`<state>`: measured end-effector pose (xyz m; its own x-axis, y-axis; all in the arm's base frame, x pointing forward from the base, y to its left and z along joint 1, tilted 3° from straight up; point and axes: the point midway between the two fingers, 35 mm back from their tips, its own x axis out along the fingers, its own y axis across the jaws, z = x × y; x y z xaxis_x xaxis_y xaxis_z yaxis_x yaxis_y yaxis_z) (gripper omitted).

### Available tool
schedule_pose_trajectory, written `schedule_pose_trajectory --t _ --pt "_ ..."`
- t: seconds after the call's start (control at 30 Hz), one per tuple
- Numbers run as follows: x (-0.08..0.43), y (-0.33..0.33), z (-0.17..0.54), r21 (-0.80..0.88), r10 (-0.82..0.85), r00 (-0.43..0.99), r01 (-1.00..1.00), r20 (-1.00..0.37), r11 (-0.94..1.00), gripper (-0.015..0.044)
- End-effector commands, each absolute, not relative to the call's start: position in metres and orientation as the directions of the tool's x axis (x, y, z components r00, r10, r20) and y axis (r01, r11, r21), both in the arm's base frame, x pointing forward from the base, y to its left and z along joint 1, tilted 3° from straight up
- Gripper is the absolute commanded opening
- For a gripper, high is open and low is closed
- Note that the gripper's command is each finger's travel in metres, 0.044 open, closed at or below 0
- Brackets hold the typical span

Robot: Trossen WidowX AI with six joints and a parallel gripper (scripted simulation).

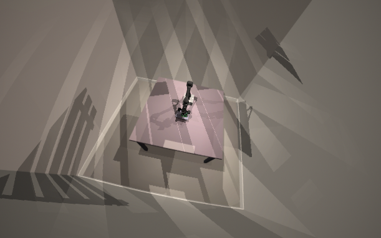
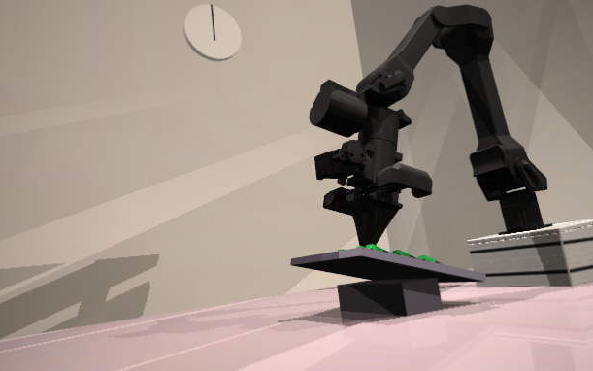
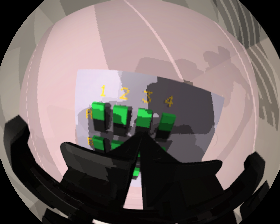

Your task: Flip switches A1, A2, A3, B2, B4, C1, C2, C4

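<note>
The switch panel (image 1: pixel 181 118) (image 2: pixel 318 259) (image 3: pixel 91 80) is a tilted grey board with green rocker switches and yellow labels. My gripper (image 2: pixel 369 245) (image 3: pixel 141 135) is shut and empty, its tips down at the near end of switch A3 (image 3: pixel 144 117); whether they touch it I cannot tell. In the wrist view, switches A1 (image 3: pixel 98 111), A2 (image 3: pixel 121 115) and A4 (image 3: pixel 166 120) show green tops with dark near parts. Switch B1 (image 3: pixel 98 143) shows, and B2 (image 3: pixel 116 145) is partly covered by the fingers. The rest of rows B and C is mostly hidden.
The panel stands on a dark block (image 2: pixel 372 298) on the pink table (image 1: pixel 203 137) (image 2: pixel 258 350) (image 3: pixel 56 90). The arm's base sits on a pale box (image 2: pixel 515 264) behind the panel. A round wall clock (image 2: pixel 213 32) hangs far back. Hard shadows cross the panel and table.
</note>
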<state>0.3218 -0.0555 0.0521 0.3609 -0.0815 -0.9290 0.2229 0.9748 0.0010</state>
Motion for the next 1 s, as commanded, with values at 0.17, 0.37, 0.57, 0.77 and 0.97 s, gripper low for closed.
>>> schedule_pose_trajectory --t 0.17,0.37,0.57,0.77,0.97 --pt "0.323 -0.055 0.051 0.002 -0.079 0.364 0.216 -0.928 0.976 0.0" --pt "0.317 -0.054 0.074 0.003 -0.078 0.355 0.223 -0.931 0.975 0.0" --pt "0.302 -0.051 0.112 0.002 -0.073 0.34 0.216 -0.938 0.976 0.0" --pt "0.295 -0.037 0.108 0.003 -0.072 0.339 0.216 -0.938 0.976 0.0" --pt "0.287 -0.023 0.104 0.004 -0.071 0.339 0.216 -0.938 0.976 0.0"
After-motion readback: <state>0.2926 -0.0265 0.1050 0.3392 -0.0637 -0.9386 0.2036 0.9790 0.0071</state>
